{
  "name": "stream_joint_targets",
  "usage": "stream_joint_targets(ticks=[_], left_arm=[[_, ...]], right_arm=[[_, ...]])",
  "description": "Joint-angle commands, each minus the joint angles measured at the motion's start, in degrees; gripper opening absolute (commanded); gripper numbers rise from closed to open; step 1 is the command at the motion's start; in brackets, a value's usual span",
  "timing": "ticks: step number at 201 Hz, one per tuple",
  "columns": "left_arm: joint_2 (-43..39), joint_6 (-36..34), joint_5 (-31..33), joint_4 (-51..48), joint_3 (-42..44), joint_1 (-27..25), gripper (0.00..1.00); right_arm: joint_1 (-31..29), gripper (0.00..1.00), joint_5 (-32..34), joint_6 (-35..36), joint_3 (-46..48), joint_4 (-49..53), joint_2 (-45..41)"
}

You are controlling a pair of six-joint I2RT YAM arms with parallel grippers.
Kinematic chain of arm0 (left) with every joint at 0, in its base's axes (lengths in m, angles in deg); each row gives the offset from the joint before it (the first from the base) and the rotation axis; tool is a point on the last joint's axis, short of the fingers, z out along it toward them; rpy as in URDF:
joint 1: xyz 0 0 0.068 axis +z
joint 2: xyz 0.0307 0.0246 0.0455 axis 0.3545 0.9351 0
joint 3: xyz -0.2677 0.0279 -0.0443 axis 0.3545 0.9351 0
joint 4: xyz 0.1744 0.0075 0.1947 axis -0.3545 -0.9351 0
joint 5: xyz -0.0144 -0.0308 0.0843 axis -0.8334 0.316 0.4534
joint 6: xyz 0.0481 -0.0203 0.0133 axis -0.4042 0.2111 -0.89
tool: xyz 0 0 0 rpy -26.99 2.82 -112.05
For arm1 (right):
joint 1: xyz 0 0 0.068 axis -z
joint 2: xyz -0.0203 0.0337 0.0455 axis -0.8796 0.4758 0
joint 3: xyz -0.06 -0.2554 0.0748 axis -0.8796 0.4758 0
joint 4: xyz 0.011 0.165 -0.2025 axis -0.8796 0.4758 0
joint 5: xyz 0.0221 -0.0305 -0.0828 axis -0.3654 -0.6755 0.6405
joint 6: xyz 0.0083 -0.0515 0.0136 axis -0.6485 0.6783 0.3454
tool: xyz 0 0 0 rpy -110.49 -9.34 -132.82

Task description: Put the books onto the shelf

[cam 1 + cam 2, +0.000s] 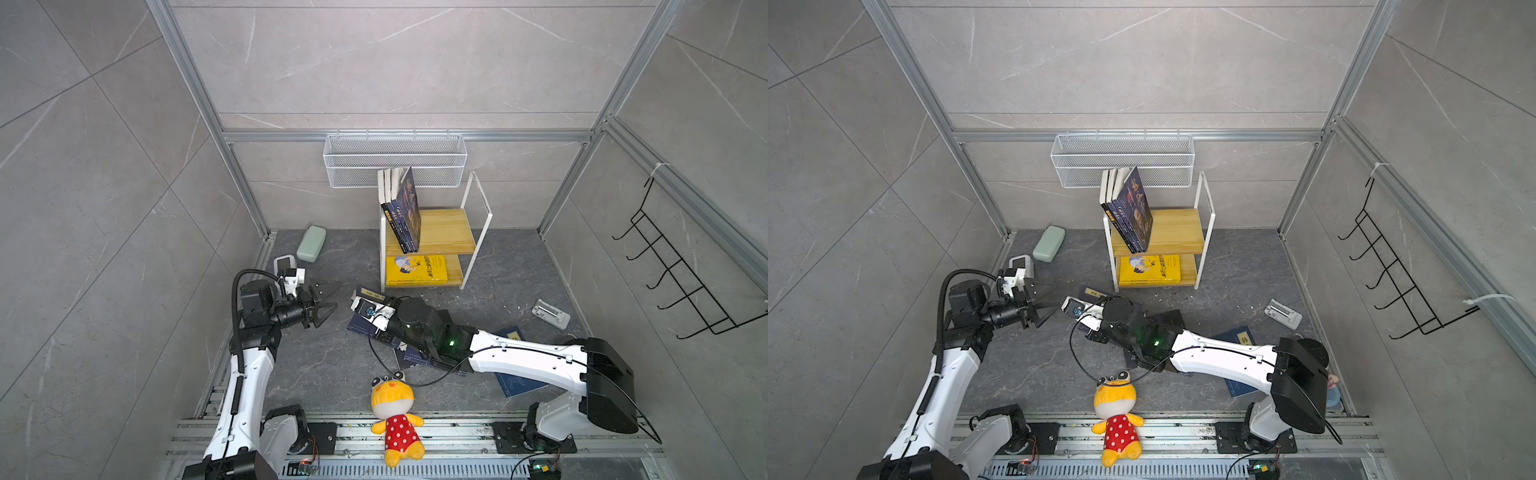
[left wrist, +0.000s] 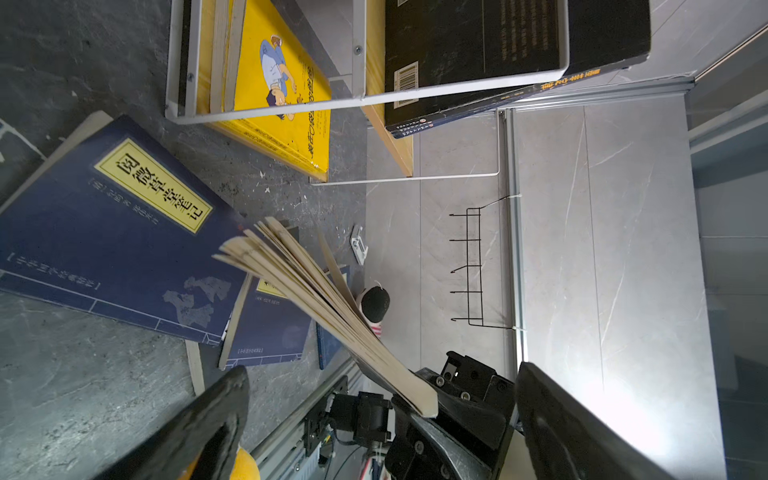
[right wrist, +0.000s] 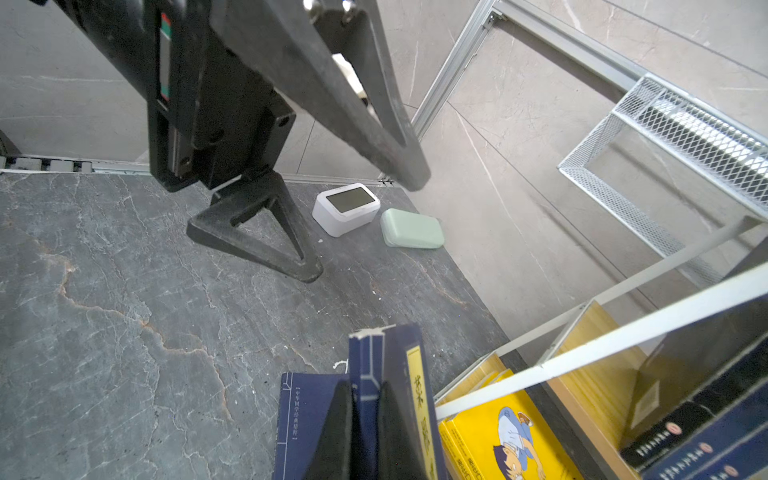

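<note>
My right gripper (image 3: pixel 360 415) is shut on the spine edge of a navy book (image 3: pixel 395 374), which it holds on edge well above the floor in front of the shelf (image 1: pixel 444 228); its pages fan out (image 2: pixel 307 291). My left gripper (image 1: pixel 334 297) hangs open and empty a short way left of that book. Three dark books (image 1: pixel 401 212) lean on the shelf's top board, and yellow books (image 1: pixel 415 270) lie flat on the lower board. More navy books lie on the floor under my right arm (image 1: pixel 359 328) and near its elbow (image 1: pixel 519 384).
A plush toy (image 1: pixel 395 415) lies at the front rail. A white clock (image 1: pixel 284 264) and a green case (image 1: pixel 311 248) sit at the back left. A white mesh basket (image 1: pixel 395 160) hangs above the shelf. A small white device (image 1: pixel 550 314) lies at the right, and a black hook rack (image 1: pixel 681 282) hangs on the right wall.
</note>
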Motion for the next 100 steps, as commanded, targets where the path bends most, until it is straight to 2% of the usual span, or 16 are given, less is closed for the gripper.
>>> stream_joint_targets(ticks=[1, 26, 59, 86, 100], left_arm=[[-0.6, -2.5, -0.5, -1.9, 0.3, 0.0, 1.00], [-0.2, -0.3, -1.4, -0.8, 1.8, -1.1, 1.00], [0.9, 2.6, -3.0, 3.0, 4.1, -3.0, 1.00], [1.6, 0.7, -2.2, 4.3, 5.1, -5.3, 1.00], [2.5, -0.2, -2.0, 4.3, 4.7, -5.8, 0.90]], right_arm=[[-0.4, 0.00, 1.4, 1.9, -1.1, -2.3, -1.3], [-2.4, 0.00, -0.1, 3.4, -3.2, -3.4, 0.6], [-5.4, 0.00, 2.3, 8.5, -6.9, -4.5, 5.4], [-7.5, 0.00, 0.8, 12.0, -7.1, -6.4, 7.6], [-8.2, 0.00, 0.2, 13.5, -7.6, -6.5, 9.0]])
